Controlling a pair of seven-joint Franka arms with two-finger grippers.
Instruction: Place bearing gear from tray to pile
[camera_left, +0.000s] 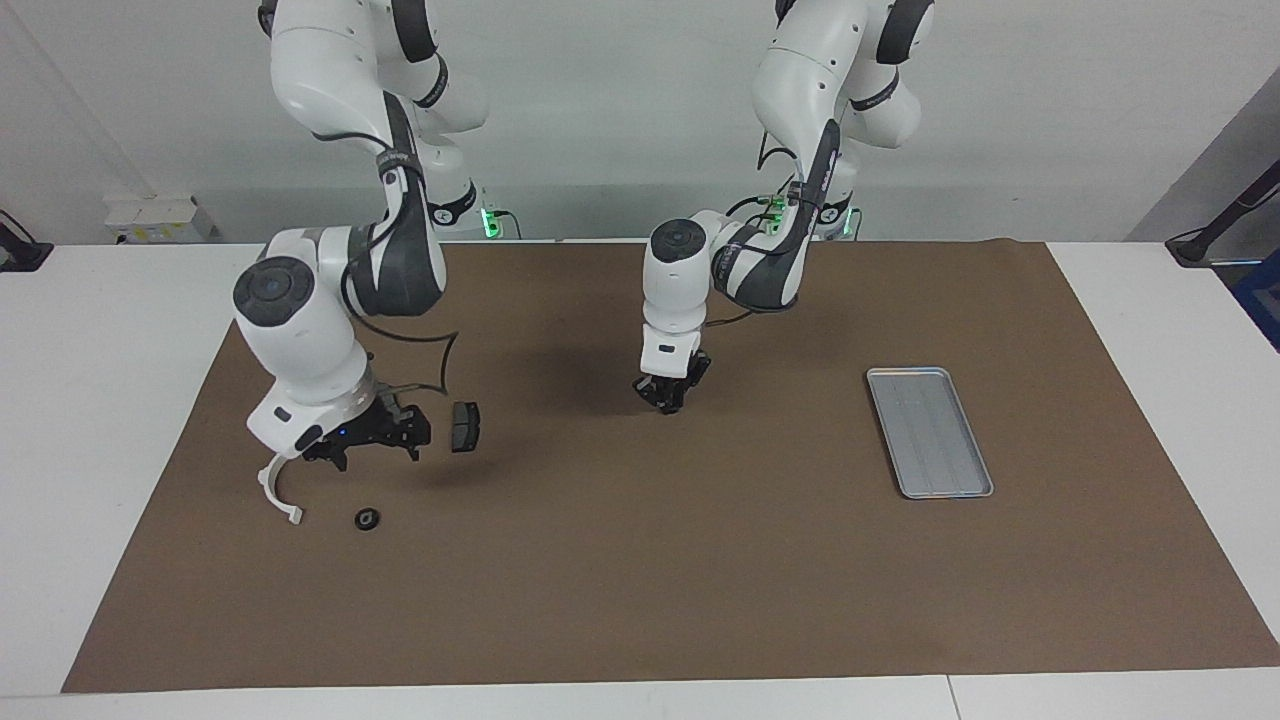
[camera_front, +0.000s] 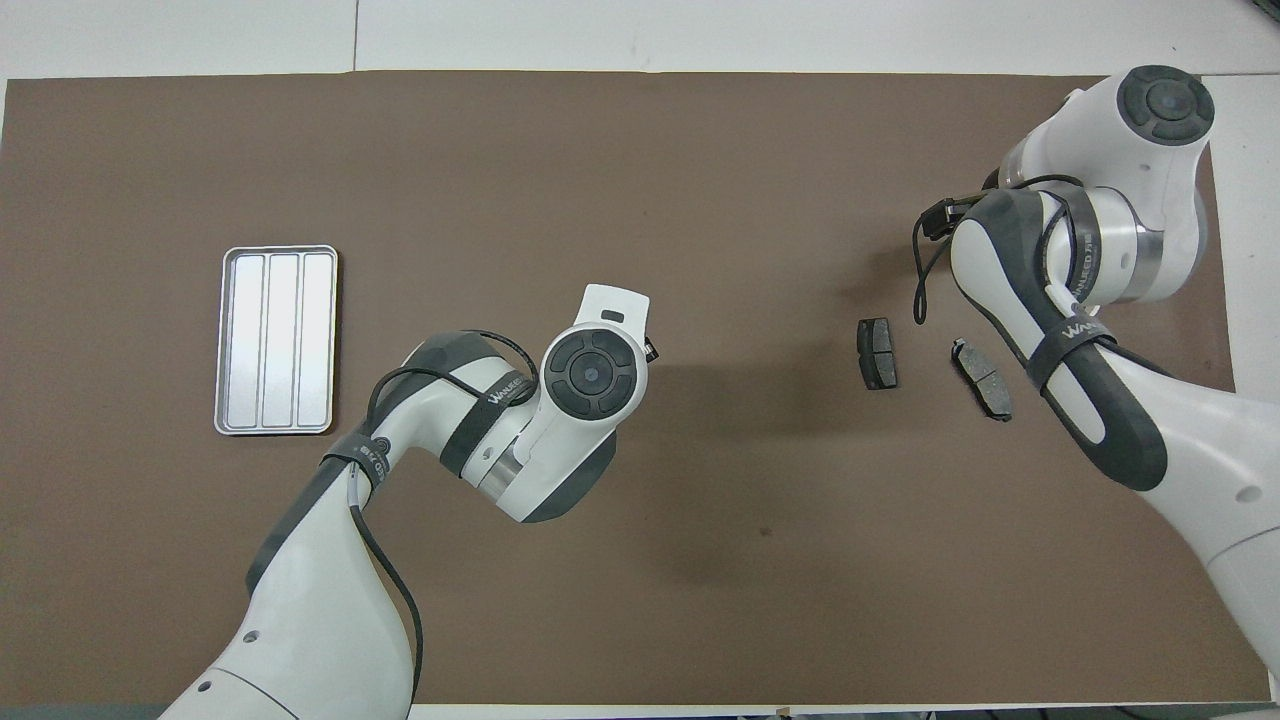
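Well, reading the facing view as a clock face, I find the small black ring-shaped bearing gear (camera_left: 367, 519) lying flat on the brown mat (camera_left: 640, 580) that covers the table. It sits at six o'clock below the right tool (camera_left: 365, 441), just beside the white semicircular plastic bracket (camera_left: 278, 490), which is at about ten o'clock from it. One dark grey brake pad (camera_left: 464, 426) is near at one o'clock, and the second dark grey brake pad (camera_front: 982, 378) shows only from overhead. The right tool hangs over the gear with its jaws spread wide and nothing in them. The left tool (camera_left: 672, 398) hovers low over the middle of the mat, clenched on something, waiting. The flat silver-grey ribbed metal tray (camera_left: 930, 432), well off at three o'clock, holds nothing. By my judgement the placing is not done yet; it is too soon to pull the arms back.
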